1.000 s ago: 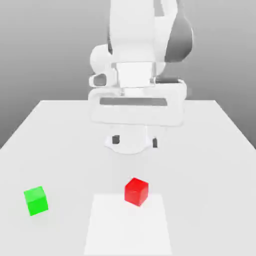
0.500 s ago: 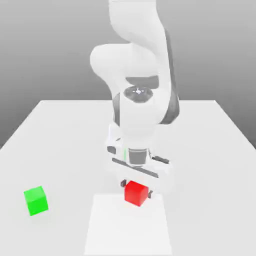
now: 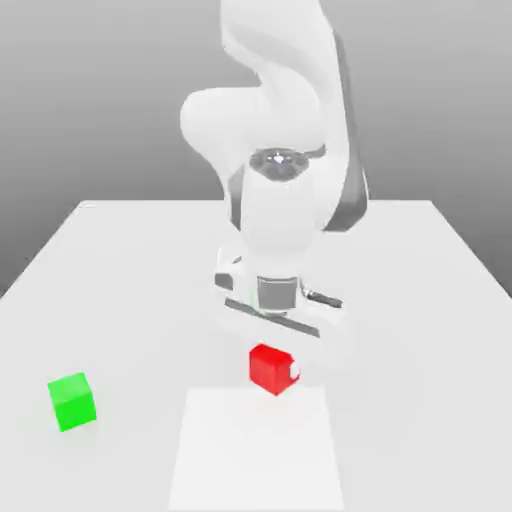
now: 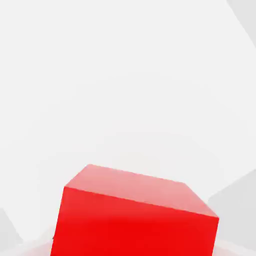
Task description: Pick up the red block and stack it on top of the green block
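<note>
Gripper [image 3: 274, 371] is clamped on the red block [image 3: 270, 369], one pale fingertip [image 3: 295, 370] at its side. Both lie well apart from the green block [image 3: 72, 402], toward the exterior view's right of that landmark.

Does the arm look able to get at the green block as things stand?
Probably yes for reach: open tabletop lies between the gripper and the green block. But the gripper has the red block, so it likely couldn't grasp another.
</note>
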Motion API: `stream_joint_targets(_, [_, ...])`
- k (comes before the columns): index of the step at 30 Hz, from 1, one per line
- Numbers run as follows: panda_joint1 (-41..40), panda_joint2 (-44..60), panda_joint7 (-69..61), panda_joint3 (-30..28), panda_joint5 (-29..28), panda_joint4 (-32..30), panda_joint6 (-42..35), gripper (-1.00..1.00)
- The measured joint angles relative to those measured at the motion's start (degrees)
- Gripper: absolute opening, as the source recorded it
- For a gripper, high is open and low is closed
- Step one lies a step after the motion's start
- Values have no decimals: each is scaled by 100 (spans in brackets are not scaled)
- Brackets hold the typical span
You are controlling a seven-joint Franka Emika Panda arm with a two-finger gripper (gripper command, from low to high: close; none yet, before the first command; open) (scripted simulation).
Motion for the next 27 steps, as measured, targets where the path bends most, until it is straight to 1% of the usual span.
stream_joint_targets(2, [13,-275,-3,-6,25,-57,-226,-100])
stream_joint_targets(4, [-170,-354,379,-25,-59,-2,-358,-100])
stream_joint_targets(10, [-932,-256,2109,-170,-378,354,-604,-100])
stream_joint_targets(15, [-1457,-134,3538,-380,-533,671,-795,-100])
stream_joint_targets(21, [-2116,21,5152,-613,-556,1048,-1019,-100])
stream_joint_targets(27, [-2745,182,6669,-800,-442,1422,-1238,-100])
